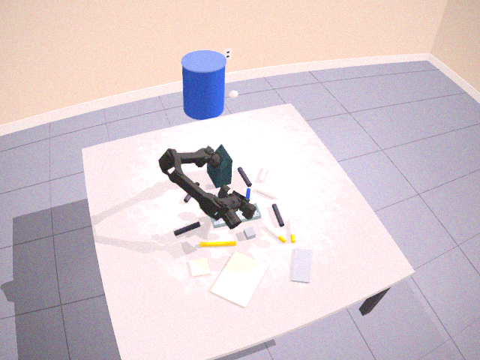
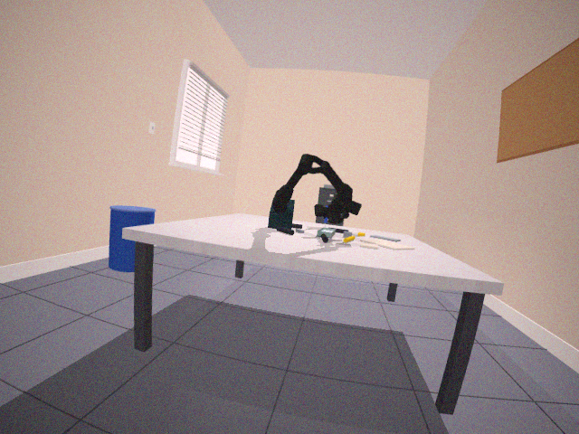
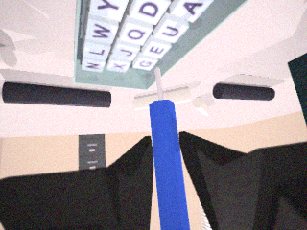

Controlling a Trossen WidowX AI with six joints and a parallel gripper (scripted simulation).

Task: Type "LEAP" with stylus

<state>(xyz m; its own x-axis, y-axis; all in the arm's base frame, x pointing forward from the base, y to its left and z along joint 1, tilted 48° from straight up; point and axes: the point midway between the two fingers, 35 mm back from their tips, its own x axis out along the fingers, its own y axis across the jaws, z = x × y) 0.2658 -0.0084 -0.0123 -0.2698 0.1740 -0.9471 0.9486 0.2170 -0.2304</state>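
Note:
My gripper is shut on the blue stylus, which points away from the fingers with its thin pale tip forward. The green keyboard lies on the table below the arm. In the wrist view the tip overlaps the keyboard's edge by the G and E keys; I cannot tell whether it touches. The L key, E key and A key show. I cannot make out a P key. The arm covers part of the keyboard in the top view.
Black cylinders lie around the keyboard. A yellow marker, a grey cube and a notebook lie near it. A dark green block stands at the arm's base. Yellow-ended pens lie to the right of the keyboard in the top view.

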